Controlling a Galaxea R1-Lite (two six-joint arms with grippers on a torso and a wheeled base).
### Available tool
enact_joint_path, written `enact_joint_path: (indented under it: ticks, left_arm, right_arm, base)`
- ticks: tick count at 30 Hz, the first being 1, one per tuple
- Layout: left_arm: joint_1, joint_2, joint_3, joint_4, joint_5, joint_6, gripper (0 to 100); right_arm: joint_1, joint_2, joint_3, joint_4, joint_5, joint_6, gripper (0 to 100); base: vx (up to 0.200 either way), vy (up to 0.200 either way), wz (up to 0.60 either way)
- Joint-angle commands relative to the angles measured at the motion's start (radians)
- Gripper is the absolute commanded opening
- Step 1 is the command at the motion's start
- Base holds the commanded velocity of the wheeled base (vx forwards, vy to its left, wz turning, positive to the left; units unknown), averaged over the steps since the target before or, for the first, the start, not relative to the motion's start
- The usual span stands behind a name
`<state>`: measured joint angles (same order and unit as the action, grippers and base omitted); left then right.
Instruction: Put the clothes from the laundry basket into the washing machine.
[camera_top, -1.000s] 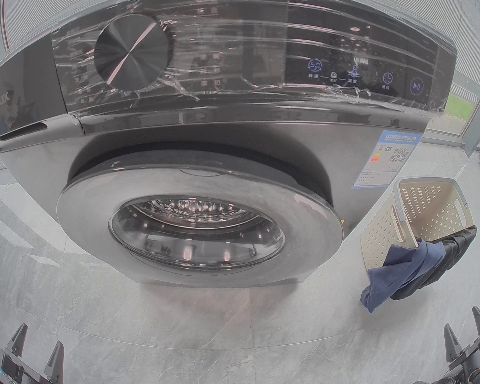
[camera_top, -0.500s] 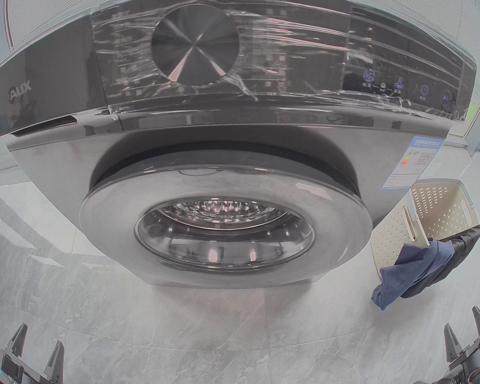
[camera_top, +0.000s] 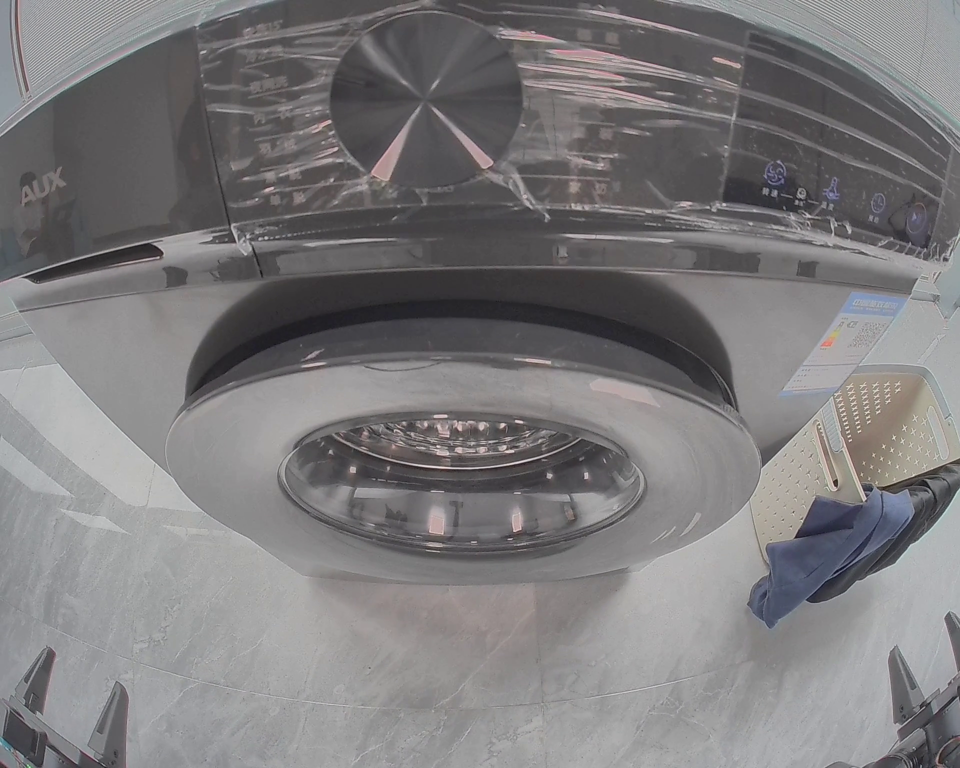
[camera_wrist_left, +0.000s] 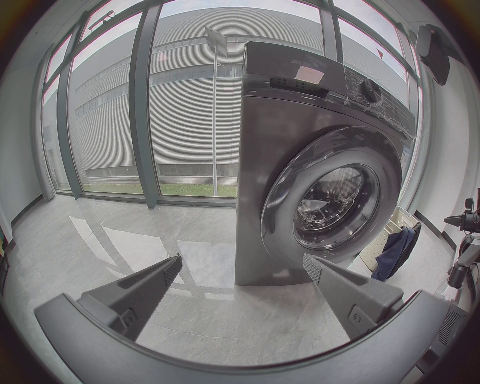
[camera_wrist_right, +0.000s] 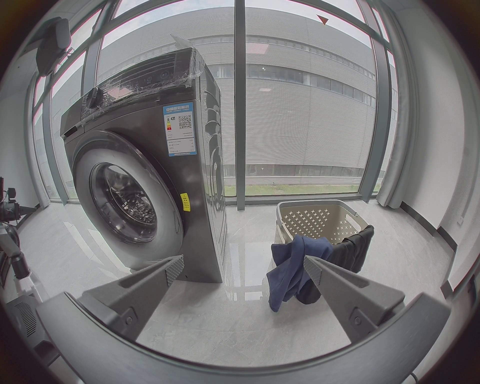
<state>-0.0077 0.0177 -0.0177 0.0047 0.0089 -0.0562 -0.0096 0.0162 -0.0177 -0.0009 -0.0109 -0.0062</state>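
Note:
A grey front-loading washing machine (camera_top: 470, 300) stands close ahead with its round door (camera_top: 462, 480) shut. To its right sits a beige laundry basket (camera_top: 880, 430) with a blue cloth (camera_top: 830, 555) and a black cloth (camera_top: 920, 515) hanging over its front rim. My left gripper (camera_top: 70, 695) is low at the left, open and empty. My right gripper (camera_top: 925, 665) is low at the right, open and empty. From the wrists I see the washing machine (camera_wrist_left: 320, 165), the basket (camera_wrist_right: 320, 220), the blue cloth (camera_wrist_right: 292, 270) and the black cloth (camera_wrist_right: 350, 250).
Glossy grey tiled floor (camera_top: 450, 660) lies between me and the machine. Tall windows (camera_wrist_right: 300, 100) run behind the machine and basket. A white wall (camera_wrist_right: 440, 165) stands to the right of the basket.
The whole head view has shifted: the machine and basket now sit further right and slightly lower in it. Both grippers hold the same place in the view, still open.

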Motion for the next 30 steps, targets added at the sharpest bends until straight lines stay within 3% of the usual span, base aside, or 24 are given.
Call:
enact_joint_path:
  ticks: [1,5,10,14,15,16,20,22,23,26,30]
  left_arm:
    - [0.0,-0.013,0.016,0.0,0.0,-0.001,100]
    - [0.0,-0.013,0.016,0.0,0.0,-0.001,100]
    - [0.0,-0.013,0.016,0.0,0.0,-0.001,100]
    - [0.002,-0.013,0.016,0.0,0.0,-0.001,100]
    - [0.002,-0.013,0.016,0.0,0.0,-0.001,100]
    - [0.0,-0.013,0.016,0.0,0.0,-0.001,100]
    - [0.0,-0.013,0.016,0.0,0.0,-0.001,100]
    - [0.0,-0.013,0.016,0.0,0.0,-0.001,100]
    - [0.0,-0.013,0.016,0.0,0.0,-0.001,100]
    - [0.0,-0.013,0.016,0.0,0.0,-0.001,100]
    - [0.0,-0.013,0.016,0.0,0.0,-0.001,100]
  right_arm:
    - [0.0,-0.016,0.018,-0.001,0.002,0.003,100]
    - [0.002,-0.016,0.012,-0.019,0.006,0.005,100]
    - [0.01,0.065,-0.159,-0.048,0.012,0.032,100]
    - [0.028,0.269,-0.145,-0.051,0.138,0.052,100]
    - [0.028,0.269,-0.145,-0.051,0.138,0.052,100]
    - [0.031,0.392,-0.148,-0.062,0.196,0.078,100]
    - [0.076,0.596,-0.156,-0.172,0.258,0.057,100]
    - [0.103,0.656,-0.157,-0.225,0.256,0.045,100]
    - [0.155,0.754,-0.162,-0.32,0.247,0.038,100]
    - [0.227,0.869,-0.168,-0.449,0.221,0.043,100]
    - [0.382,1.03,-0.205,-0.558,0.164,0.089,100]
  base:
    - [0.0,0.0,0.0]
    - [0.0,0.0,0.0]
    - [0.0,0.0,0.0]
    - [0.0,0.0,0.0]
    - [0.0,0.0,0.0]
    - [0.0,0.0,0.0]
    - [0.0,0.0,0.0]
    - [0.0,0.0,0.0]
    - [0.0,0.0,0.0]
    - [0.0,0.0,0.0]
    - [0.0,0.0,0.0]
